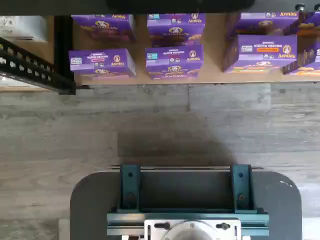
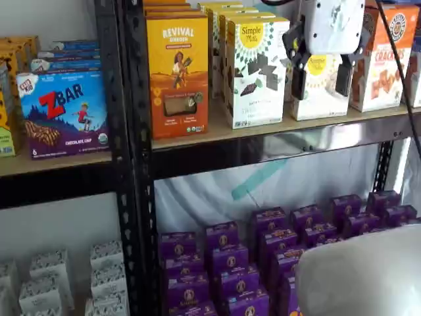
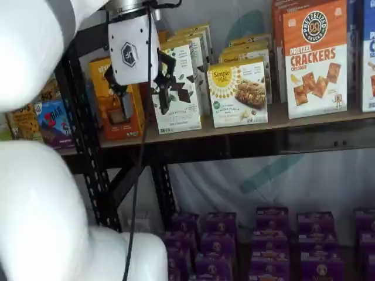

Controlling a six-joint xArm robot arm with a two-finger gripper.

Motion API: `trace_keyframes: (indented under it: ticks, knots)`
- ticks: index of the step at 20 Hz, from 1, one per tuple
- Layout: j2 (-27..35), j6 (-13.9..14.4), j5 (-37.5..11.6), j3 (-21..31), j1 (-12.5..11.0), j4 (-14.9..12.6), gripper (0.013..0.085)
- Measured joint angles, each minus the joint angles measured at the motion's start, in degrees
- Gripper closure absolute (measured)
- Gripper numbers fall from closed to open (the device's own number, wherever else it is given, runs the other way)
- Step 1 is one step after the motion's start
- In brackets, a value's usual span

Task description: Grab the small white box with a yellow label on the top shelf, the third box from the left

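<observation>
The small white box (image 3: 239,93), with a yellow circle logo and tan baked pieces pictured, stands on the top shelf (image 3: 293,120) between a taller white box and an orange crackers box. My gripper (image 3: 145,102) hangs in front of the rack, out from the shelf, its two black fingers spread with a plain gap and nothing in them. In a shelf view the gripper (image 2: 321,80) lines up over the small white box (image 2: 320,100), whose front shows between the fingers, above the top shelf (image 2: 263,130). The wrist view shows neither the small white box nor fingers.
A taller white box (image 2: 256,72) and an orange Revival box (image 2: 177,72) stand left of the small one, a pretzel crackers box (image 3: 316,58) to its right. Purple boxes (image 1: 172,60) fill the lowest level. A black rack upright (image 2: 128,131) divides the bays. My white arm (image 3: 35,205) fills the foreground.
</observation>
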Motion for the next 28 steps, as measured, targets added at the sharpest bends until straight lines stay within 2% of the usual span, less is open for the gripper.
trace_keyframes:
  ticks: [2, 5, 12, 19, 23, 28]
  knots:
    - [-1.6, -1.2, -2.5, 1.5, -2.2, 2.3, 0.0130]
    - [-2.0, -1.7, -3.6, 1.9, -2.8, 3.1, 0.0130]
    - [-1.5, -1.6, -4.7, 2.3, -1.9, 1.0, 0.0130]
    - [0.2, -3.6, -9.2, 3.5, -3.0, -1.9, 0.0130]
    - [1.8, -5.6, -12.3, 4.1, -4.9, -3.0, 0.0130]
    - [3.4, -8.5, -15.7, 4.4, -7.8, -2.9, 0.0130]
